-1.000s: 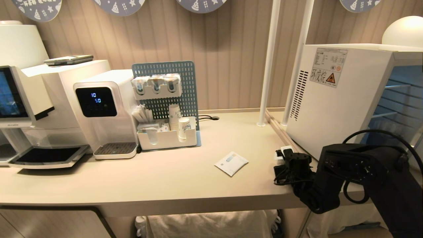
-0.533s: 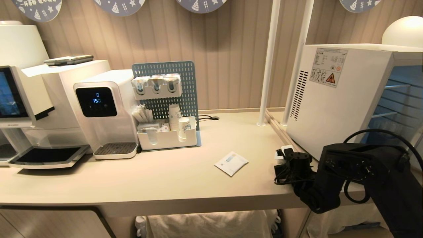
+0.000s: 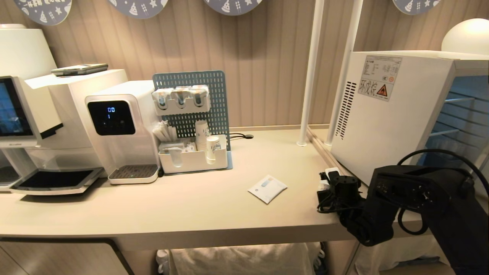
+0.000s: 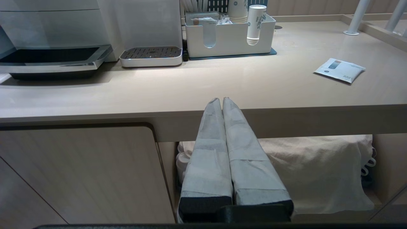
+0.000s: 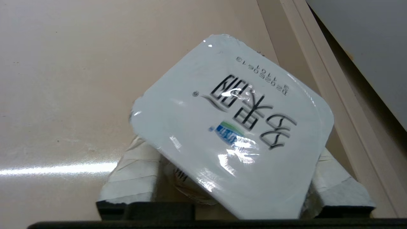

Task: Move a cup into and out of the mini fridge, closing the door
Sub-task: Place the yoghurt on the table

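Nothing shifted, right pincer (image 5: 229, 187) apart around cup (image 5: 232, 127) on counter (image 3: 191, 206), left pincer (image 4: 222, 101) together.

wall (image 3: 263, 68): beige ribbed panels | counter (image 3: 191, 206): pale (glossy) | poles (image 3: 311, 72): white | lamp (image 3: 468, 36): lit globe

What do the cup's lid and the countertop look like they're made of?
The cup lid: glossy white foil or film, judging by sharp glare spots and a crinkled edge. The countertop: smooth beige laminate or similar, semi-matte with a soft light streak; exact material unclear.
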{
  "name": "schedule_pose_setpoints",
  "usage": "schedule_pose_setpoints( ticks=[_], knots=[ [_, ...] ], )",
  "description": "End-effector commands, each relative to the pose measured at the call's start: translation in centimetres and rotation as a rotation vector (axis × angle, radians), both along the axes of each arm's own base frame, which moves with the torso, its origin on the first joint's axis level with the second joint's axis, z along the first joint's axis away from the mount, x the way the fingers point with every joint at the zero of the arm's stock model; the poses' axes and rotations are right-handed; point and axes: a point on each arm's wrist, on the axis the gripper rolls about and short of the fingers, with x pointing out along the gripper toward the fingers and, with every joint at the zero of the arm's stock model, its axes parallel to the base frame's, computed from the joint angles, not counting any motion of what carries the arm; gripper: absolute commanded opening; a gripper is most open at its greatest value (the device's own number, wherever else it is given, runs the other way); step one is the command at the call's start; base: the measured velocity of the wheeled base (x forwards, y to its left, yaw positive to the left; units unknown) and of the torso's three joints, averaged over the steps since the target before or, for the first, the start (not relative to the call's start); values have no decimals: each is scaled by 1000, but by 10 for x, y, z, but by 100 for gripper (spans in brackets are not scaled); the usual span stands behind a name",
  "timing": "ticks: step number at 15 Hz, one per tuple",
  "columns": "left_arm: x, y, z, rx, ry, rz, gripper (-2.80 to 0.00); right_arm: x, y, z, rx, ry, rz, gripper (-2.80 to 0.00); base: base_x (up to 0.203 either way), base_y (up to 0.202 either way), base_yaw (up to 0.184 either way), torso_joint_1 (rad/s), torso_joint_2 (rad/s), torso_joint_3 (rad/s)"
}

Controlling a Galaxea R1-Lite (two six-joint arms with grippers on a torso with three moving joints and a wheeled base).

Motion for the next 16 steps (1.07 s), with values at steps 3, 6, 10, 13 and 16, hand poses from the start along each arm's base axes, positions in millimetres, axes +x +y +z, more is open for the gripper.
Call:
schedule_pose_setpoints(
  ticks=[3, 6, 10, 13, 16],
  knots=[
    [0, 0, 0, 0, 0, 0, -280, 2, 1, 2, 2, -14, -2, 0, 0, 0, 0, 0, 0, 0],
    [0, 0, 0, -2, 0, 0, -280, 1, 1, 3, 3, -18, -2, 0, 0, 0, 0, 0, 0, 0],
    [0, 0, 0, 0, 0, 0, -280, -18, 0, 37, 34, -35, 5, 0, 0, 0, 0, 0, 0, 0],
    [0, 0, 0, 0, 0, 0, -280, -59, 10, 59, 62, 11, 73, 0, 0, 0, 0, 0, 0, 0],
    [0, 0, 0, 0, 0, 0, -280, -91, 15, 76, 91, 27, 130, 0, 0, 0, 0, 0, 0, 0]
  ],
)
